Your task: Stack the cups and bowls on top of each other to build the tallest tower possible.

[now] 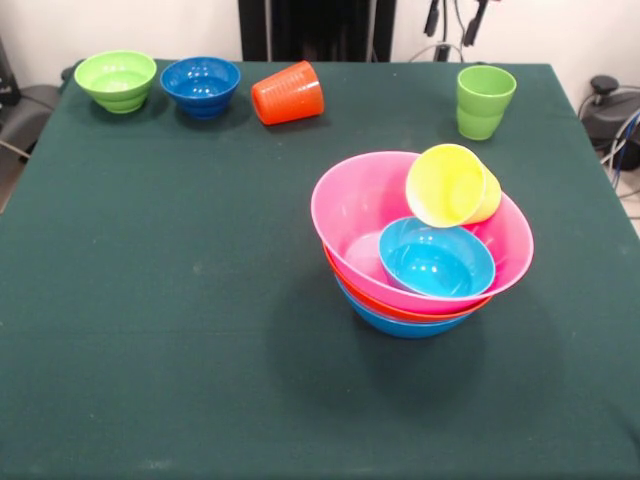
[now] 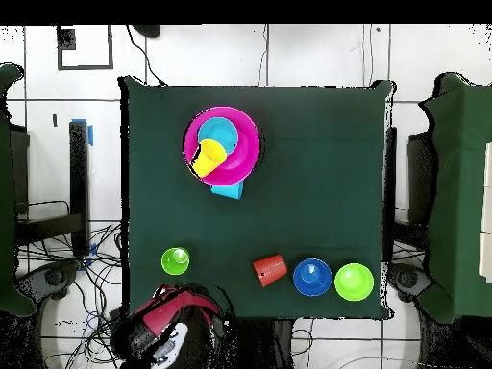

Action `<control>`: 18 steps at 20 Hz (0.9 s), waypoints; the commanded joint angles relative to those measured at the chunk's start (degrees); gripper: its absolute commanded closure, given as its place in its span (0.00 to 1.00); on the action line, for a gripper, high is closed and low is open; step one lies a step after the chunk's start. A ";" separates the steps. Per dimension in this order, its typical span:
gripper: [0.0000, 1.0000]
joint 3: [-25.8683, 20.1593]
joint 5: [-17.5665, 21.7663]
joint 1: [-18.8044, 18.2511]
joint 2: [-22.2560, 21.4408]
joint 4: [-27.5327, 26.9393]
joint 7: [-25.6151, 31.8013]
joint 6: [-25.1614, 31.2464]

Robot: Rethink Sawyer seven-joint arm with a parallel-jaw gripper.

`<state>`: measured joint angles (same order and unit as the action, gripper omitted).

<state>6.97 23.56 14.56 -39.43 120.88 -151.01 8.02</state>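
The tower stands right of the table's middle: a wide pink bowl (image 1: pixel 350 205) nested in a wide orange bowl (image 1: pixel 400 308) and a wide blue bowl (image 1: pixel 400 326). A small cyan bowl (image 1: pixel 435 262) sits inside the pink one. The yellow cup (image 1: pixel 450 185) lies tilted on its side on the pink bowl's far rim, mouth towards the camera, touching the cyan bowl. The light green cup (image 1: pixel 484 100) stands upright at the far right. The ribbed orange cup (image 1: pixel 288 93) lies on its side at the far edge. My gripper (image 1: pixel 455 18) is drawn back at the top edge, open and empty.
A small dark blue bowl (image 1: pixel 200 85) and a small light green bowl (image 1: pixel 116 80) stand upright at the far left, beside the orange cup. The table has a dark green cloth (image 1: pixel 150 300). The robot's base (image 2: pixel 168 327) shows below the table in the overhead view.
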 commanded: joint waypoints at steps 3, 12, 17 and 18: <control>0.00 2.91 2.03 2.62 12.30 -10.76 -2.15 -5.45; 0.00 2.48 1.95 1.12 11.16 -10.90 0.10 -3.95; 0.00 1.58 1.14 0.69 10.05 -11.07 0.40 -1.84; 0.00 1.10 0.84 0.54 9.63 -10.99 0.47 -1.23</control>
<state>11.83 23.58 16.39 -29.76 115.33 -151.01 5.81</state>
